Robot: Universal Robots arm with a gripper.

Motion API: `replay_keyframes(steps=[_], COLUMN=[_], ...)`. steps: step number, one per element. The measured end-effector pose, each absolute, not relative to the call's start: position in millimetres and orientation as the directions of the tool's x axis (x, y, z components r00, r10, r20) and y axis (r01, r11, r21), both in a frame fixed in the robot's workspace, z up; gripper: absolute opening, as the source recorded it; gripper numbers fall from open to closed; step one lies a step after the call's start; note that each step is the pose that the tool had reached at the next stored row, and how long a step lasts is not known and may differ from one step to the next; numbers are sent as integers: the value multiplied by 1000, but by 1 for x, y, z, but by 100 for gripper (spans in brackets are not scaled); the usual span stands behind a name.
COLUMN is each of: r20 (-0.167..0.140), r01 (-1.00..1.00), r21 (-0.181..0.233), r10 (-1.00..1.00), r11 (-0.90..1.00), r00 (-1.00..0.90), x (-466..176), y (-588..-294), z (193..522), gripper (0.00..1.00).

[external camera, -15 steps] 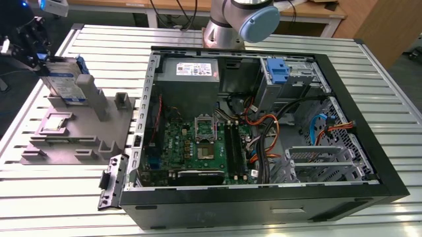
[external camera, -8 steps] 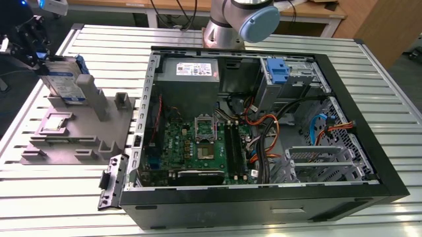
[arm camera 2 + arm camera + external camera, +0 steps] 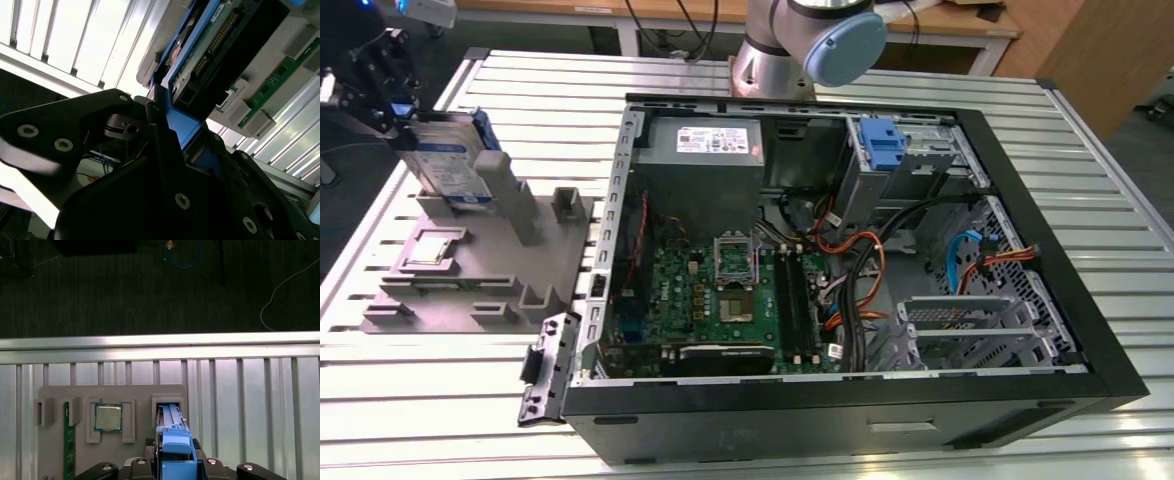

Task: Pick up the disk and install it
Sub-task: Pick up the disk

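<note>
Early in the job, judging by where everything lies.

From the exterior view: catches the tool at that view's far left, clamped on the upper end of the disk. Shows the disk upright with a slight lean, over the grey fixture on the bench. Cannot settle whether its lower end rests in the fixture's slot or hangs just above it. Places the open computer case well apart, toward that view's right, with a bare blue bracket in the drive cage at a rear corner (the destination, by the look of it).

From the second wrist view: finds black fingers closed against the blue edging on both sides. Takes in the circuit-board face of the disk running away beyond them.

From the first wrist view: looks down the blue edge of the disk into the fixture's slot. Picks out a processor and a memory stick parked in recesses of their own beside it.

As a reading of progress: grasp made, lift barely begun if at all, installation not yet done.
</note>
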State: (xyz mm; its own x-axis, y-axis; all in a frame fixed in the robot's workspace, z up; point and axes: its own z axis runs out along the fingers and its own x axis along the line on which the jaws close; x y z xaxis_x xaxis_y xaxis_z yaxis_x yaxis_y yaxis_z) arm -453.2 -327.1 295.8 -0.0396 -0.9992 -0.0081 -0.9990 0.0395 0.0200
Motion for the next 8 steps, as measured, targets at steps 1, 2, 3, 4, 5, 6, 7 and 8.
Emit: replay_keyframes(steps=[1, 2, 3, 4, 5, 6, 7, 8], r20=[-8, -8, -8, -8, -8, -8, -8, -8], r01=[-999, -999, -999, -999, -999, -999, -999, -999], r21=[20, 20, 20, 20, 20, 20, 20, 20], r10=[-999, -999, -999, -999, -999, -999, -999, -999], r11=[39, 39, 39, 39, 39, 39, 39, 39], r00=[-40, -40, -40, -40, -40, -40, -40, -40], x=[-453, -453, -453, -453, -453, -453, -453, -453], y=[-327, -327, -327, -327, -327, -327, -327, -327], z=[297, 297, 298, 299, 299, 300, 301, 301], gripper=[36, 36, 36, 36, 36, 36, 36, 36])
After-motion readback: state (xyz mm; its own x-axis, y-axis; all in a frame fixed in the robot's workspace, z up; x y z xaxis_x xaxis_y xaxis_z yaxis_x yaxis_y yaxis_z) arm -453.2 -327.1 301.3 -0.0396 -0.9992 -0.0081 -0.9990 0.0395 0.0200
